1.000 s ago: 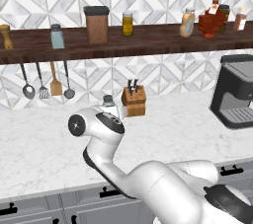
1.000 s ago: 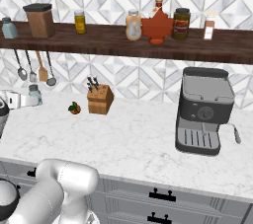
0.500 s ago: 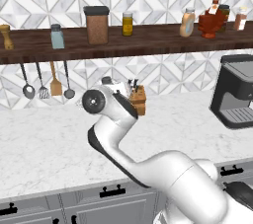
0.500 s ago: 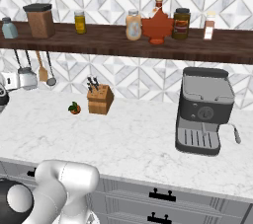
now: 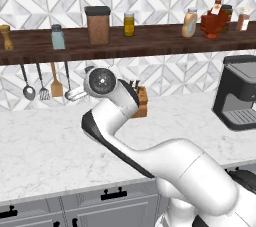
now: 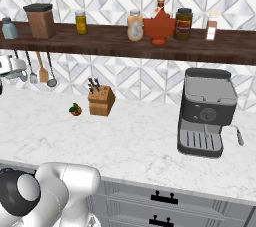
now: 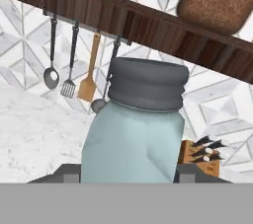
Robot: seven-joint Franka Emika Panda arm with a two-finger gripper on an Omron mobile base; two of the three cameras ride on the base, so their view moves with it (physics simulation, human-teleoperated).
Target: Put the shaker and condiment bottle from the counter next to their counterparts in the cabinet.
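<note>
Gripped low between the gripper's fingers, the shaker (image 7: pixel 133 134) is seen close up from the hand view: a pale blue-grey glass body under a grey metal cap, held upright, with the finger tips showing on either side of its body. From the left base view the gripper (image 5: pixel 75 93) is carried off the counter, just under the cabinet (image 5: pixel 150 41), the long dark wooden shelf. Up on that shelf, above and slightly left of the hand, the matching shaker (image 5: pixel 58 37) stands beside a brown canister (image 5: pixel 98 25). Utensils (image 7: pixel 69 67) hang from a rail below the plank.

The shaker is judged to be light, rigid and breakable, with smooth glass sides that could slip; a hold on the flat body well below the cap is judged safest, and no tilt should be allowed. The condiment bottle (image 6: pixel 134 25) appears to stand on the shelf already, next to the red bottle (image 6: pixel 160 20).
</note>
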